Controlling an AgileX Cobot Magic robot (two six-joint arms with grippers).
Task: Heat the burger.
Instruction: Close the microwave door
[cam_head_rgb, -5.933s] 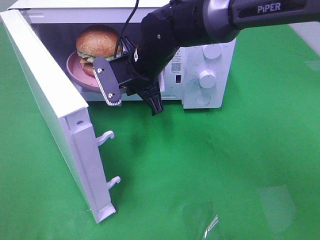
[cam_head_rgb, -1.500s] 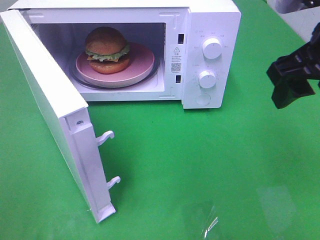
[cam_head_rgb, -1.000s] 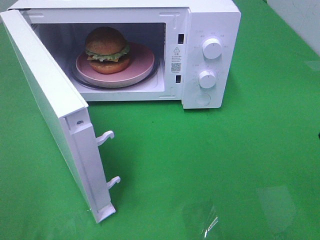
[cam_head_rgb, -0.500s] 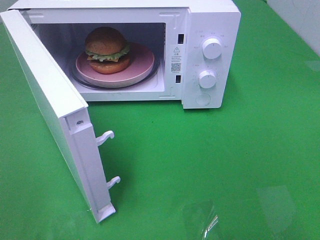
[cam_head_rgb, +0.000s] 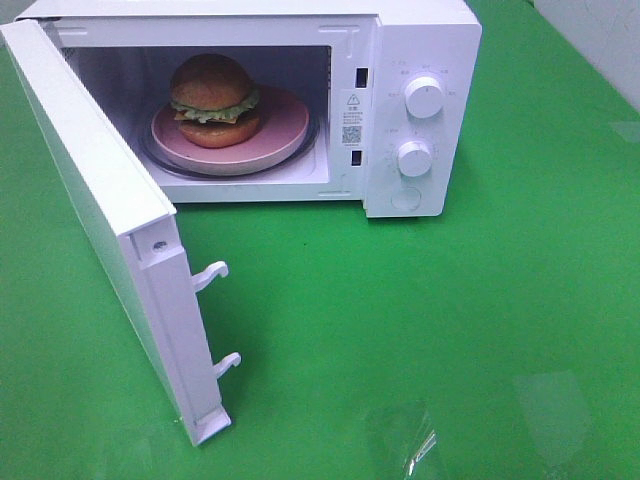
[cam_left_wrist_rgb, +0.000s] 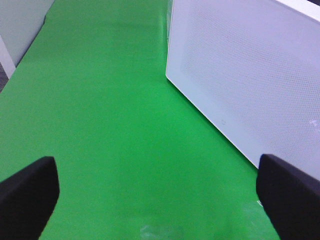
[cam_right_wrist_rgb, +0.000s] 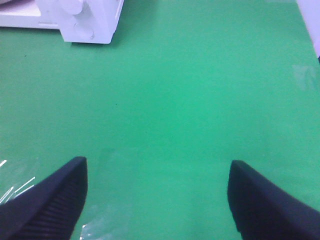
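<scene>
Burger sits on the pink plate inside the white microwave, toward the plate's left side. Door stands wide open, swung out to the left. Left hand: fingers spread wide, holding nothing, low over the green desk w/ the door's outer face close by. Right hand: also wide, gripping nothing, over the desk, microwave knobs well apart from it.
</scene>
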